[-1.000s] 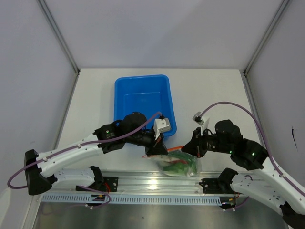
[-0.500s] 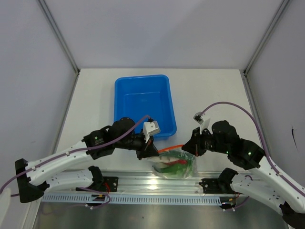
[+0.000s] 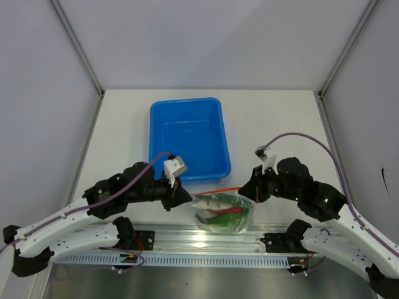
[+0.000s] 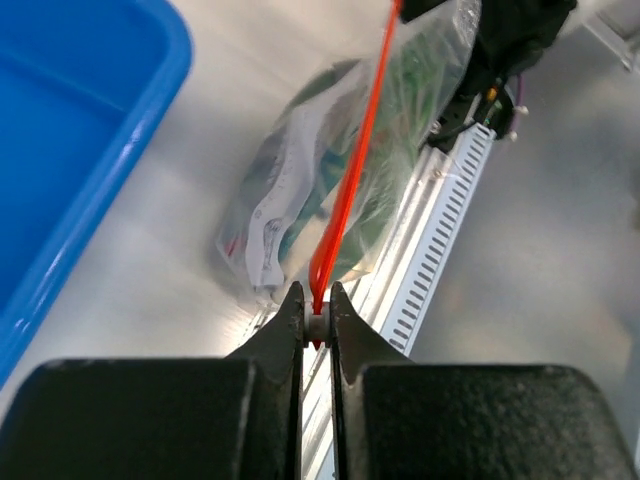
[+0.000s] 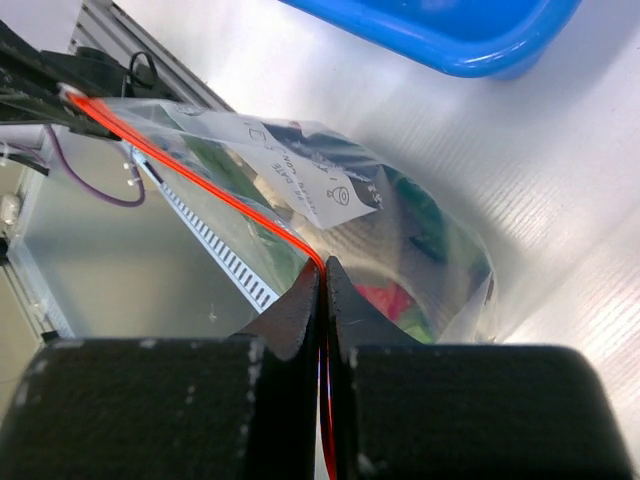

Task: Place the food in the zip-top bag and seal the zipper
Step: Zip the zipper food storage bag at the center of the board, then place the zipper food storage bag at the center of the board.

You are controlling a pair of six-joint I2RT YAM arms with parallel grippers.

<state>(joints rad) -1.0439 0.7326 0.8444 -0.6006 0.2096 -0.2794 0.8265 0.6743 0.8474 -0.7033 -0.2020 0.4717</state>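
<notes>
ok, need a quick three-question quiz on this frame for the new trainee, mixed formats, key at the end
1. True or false: the food lies inside the bag.
2. What is the left pincer shut on? A: the bag's bottom edge. B: one end of the zipper. C: a loose vegetable on the table.
3. Short answer: what does the right pincer hold?

Key
1. True.
2. B.
3. The other end of the zipper, which runs stretched between the two pincers.
</notes>
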